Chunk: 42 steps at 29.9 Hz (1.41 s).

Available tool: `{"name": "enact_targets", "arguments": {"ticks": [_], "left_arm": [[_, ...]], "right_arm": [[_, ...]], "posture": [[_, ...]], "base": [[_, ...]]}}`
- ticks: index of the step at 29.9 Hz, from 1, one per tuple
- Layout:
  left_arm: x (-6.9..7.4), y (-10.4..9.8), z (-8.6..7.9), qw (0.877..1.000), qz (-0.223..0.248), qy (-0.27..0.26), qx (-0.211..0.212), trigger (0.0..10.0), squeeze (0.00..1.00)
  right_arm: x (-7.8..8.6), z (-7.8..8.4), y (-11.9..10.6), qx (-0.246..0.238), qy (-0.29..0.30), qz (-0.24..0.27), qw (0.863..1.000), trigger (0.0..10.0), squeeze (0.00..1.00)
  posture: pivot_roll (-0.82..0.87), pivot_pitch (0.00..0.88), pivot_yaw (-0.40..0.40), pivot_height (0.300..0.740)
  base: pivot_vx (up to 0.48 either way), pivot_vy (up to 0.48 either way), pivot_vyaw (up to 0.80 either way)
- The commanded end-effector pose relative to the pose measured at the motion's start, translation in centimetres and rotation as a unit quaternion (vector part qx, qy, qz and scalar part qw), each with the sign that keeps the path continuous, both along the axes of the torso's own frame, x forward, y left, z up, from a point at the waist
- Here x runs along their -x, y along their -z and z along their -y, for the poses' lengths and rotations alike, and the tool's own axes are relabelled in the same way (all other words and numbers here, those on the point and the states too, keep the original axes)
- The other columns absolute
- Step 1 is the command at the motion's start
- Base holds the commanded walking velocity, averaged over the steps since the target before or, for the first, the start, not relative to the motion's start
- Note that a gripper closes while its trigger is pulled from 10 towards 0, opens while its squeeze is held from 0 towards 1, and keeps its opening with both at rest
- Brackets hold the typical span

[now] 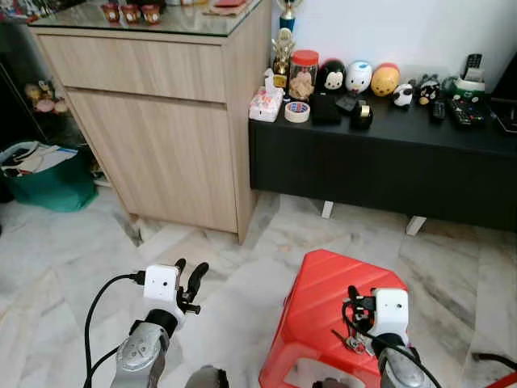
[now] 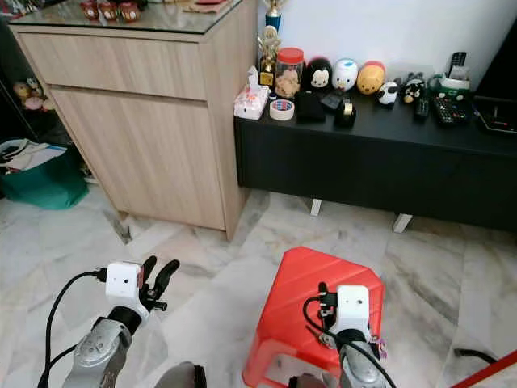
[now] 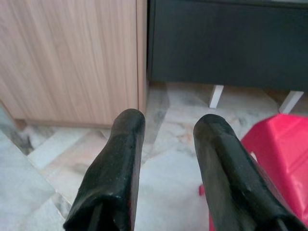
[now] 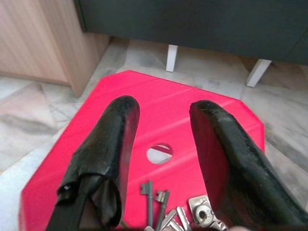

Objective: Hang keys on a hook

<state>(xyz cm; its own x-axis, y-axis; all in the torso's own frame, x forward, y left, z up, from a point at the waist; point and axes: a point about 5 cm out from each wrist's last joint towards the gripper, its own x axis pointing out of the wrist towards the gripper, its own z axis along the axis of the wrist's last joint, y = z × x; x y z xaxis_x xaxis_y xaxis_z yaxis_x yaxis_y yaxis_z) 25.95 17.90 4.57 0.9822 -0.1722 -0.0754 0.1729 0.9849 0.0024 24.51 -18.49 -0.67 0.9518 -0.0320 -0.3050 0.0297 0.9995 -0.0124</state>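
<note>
A bunch of silver keys [image 4: 166,214] lies on the top of a red plastic stool [image 1: 323,291], near the stool's front edge. My right gripper [image 4: 161,108] hovers low over the stool, open, with the keys [image 1: 353,343] just below and behind its fingertips. Nothing sits between its fingers. To the left of the stool, my left gripper [image 1: 190,268] is held over the marble floor, open and empty. In the left wrist view its fingers [image 3: 118,159] point toward the foot of the wooden cabinet.
A tall light-wood cabinet [image 1: 161,121] stands ahead on the left. Beside it, a low black console [image 1: 388,162] carries toy figures, a jar, tape and remotes. A green bag [image 1: 44,182] sits at the far left. Open marble floor [image 1: 65,267] surrounds the stool.
</note>
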Motion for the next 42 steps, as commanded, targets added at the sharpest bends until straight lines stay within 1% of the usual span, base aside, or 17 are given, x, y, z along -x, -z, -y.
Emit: {"name": "enact_targets", "arguments": {"ticks": [1, 5, 8, 11, 14, 15, 19, 20, 25, 27, 28, 29, 30, 32, 39, 40, 42], "left_arm": [[0.2, 0.4, 0.1, 1.0, -0.013, 0.004, -0.003, 10.0, 0.0], [0.2, 0.4, 0.1, 1.0, -0.013, 0.006, -0.003, 10.0, 0.0], [0.2, 0.4, 0.1, 1.0, -0.014, 0.006, -0.004, 10.0, 0.0], [0.2, 0.4, 0.1, 1.0, -0.014, 0.006, -0.004, 10.0, 0.0], [0.1, 0.4, 0.2, 1.0, -0.014, 0.007, -0.005, 10.0, 0.0], [0.0, 0.3, 0.3, 1.0, -0.013, 0.009, -0.005, 10.0, 0.0], [-0.1, 0.2, 0.3, 1.0, -0.013, 0.01, -0.005, 10.0, 0.0], [-0.1, 0.3, 0.4, 1.0, -0.014, 0.011, -0.005, 10.0, 0.0], [-0.2, 0.2, 0.5, 1.0, -0.013, 0.012, -0.005, 10.0, 0.0], [-0.2, 0.2, 0.4, 1.0, -0.013, 0.011, -0.006, 10.0, 0.0], [-0.2, 0.2, 0.2, 1.0, -0.014, 0.01, -0.007, 10.0, 0.0], [-0.2, 0.2, 0.2, 1.0, -0.014, 0.01, -0.007, 10.0, 0.0], [-0.2, 0.3, 0.1, 1.0, -0.015, 0.009, -0.008, 10.0, 0.0], [-0.2, 0.3, 0.1, 1.0, -0.016, 0.009, -0.009, 10.0, 0.0], [-0.3, 0.3, 0.2, 1.0, -0.016, 0.008, -0.008, 10.0, 0.0], [-0.4, 0.3, 0.2, 1.0, -0.016, 0.007, -0.007, 10.0, 0.0], [-0.3, 0.3, 0.3, 1.0, -0.016, 0.008, -0.007, 10.0, 0.0]], "right_arm": [[0.4, 0.2, 0.4, 0.0, 0.003, -0.011, 1.0, 10.0, 0.0], [0.1, 0.3, 0.4, 0.004, 0.004, -0.017, 1.0, 10.0, 0.0], [-0.2, 0.2, 0.6, 0.003, -0.011, -0.029, 0.999, 10.0, 0.0], [-0.6, 0.6, 0.8, 0.025, -0.004, -0.051, 0.998, 10.0, 0.0], [-1.7, 1.4, 0.2, 0.036, 0.014, -0.052, 0.998, 10.0, 0.0], [-2.5, 1.8, -0.4, 0.036, 0.017, -0.043, 0.998, 10.0, 0.0], [-3.4, 2.4, -1.1, 0.048, 0.019, -0.044, 0.998, 10.0, 0.0], [-4.0, 2.8, -1.3, 0.058, 0.013, -0.061, 0.996, 10.0, 0.0], [-5.1, 2.9, -1.7, 0.07, -0.008, -0.085, 0.994, 10.0, 0.0], [-5.2, 3.0, -1.7, 0.077, -0.011, -0.097, 0.992, 10.0, 0.0], [-5.1, 3.1, -1.4, 0.085, -0.014, -0.118, 0.989, 10.0, 0.0], [-5.1, 3.1, -1.4, 0.085, -0.014, -0.118, 0.989, 10.0, 0.0], [-5.0, 3.5, -1.1, 0.088, -0.01, -0.142, 0.986, 10.0, 0.0], [-4.9, 3.9, -1.0, 0.088, -0.008, -0.156, 0.984, 10.0, 0.0], [-5.3, 4.1, -1.4, 0.088, -0.033, -0.165, 0.982, 10.0, 0.0], [-5.0, 4.4, -1.1, 0.098, -0.036, -0.183, 0.977, 10.0, 0.0], [-4.8, 4.8, -0.9, 0.1, -0.03, -0.196, 0.975, 10.0, 0.0]], "posture": [[0.03, 0.048, -0.015, 0.602], [0.03, 0.048, -0.015, 0.602], [0.04, 0.049, -0.017, 0.602], [0.04, 0.049, -0.017, 0.602], [0.04, 0.049, -0.013, 0.602], [0.04, 0.048, -0.013, 0.602], [0.04, 0.048, -0.009, 0.602], [0.04, 0.047, -0.007, 0.602], [0.05, 0.046, -0.008, 0.602], [0.05, 0.046, -0.007, 0.602], [0.05, 0.046, -0.007, 0.602], [0.05, 0.046, -0.007, 0.602], [0.05, 0.047, -0.006, 0.602], [0.05, 0.047, -0.006, 0.602], [0.05, 0.047, -0.004, 0.602], [0.05, 0.048, -0.007, 0.602], [0.05, 0.047, -0.008, 0.602]], "base": [[0.0, 0.0, 0.0], [0.0, 0.0, 0.0], [0.0, 0.0, 0.0], [0.0, 0.0, 0.0], [0.0, 0.0, 0.0], [0.0, 0.0, 0.0], [0.0, 0.0, 0.0], [0.0, 0.0, 0.0], [0.0, 0.0, 0.0], [0.0, 0.0, 0.0], [0.0, 0.0, 0.0], [0.0, 0.0, 0.0], [0.0, 0.0, 0.0], [0.0, 0.0, 0.0], [0.0, 0.0, 0.0], [0.0, 0.0, 0.0], [0.0, 0.0, 0.0]]}}
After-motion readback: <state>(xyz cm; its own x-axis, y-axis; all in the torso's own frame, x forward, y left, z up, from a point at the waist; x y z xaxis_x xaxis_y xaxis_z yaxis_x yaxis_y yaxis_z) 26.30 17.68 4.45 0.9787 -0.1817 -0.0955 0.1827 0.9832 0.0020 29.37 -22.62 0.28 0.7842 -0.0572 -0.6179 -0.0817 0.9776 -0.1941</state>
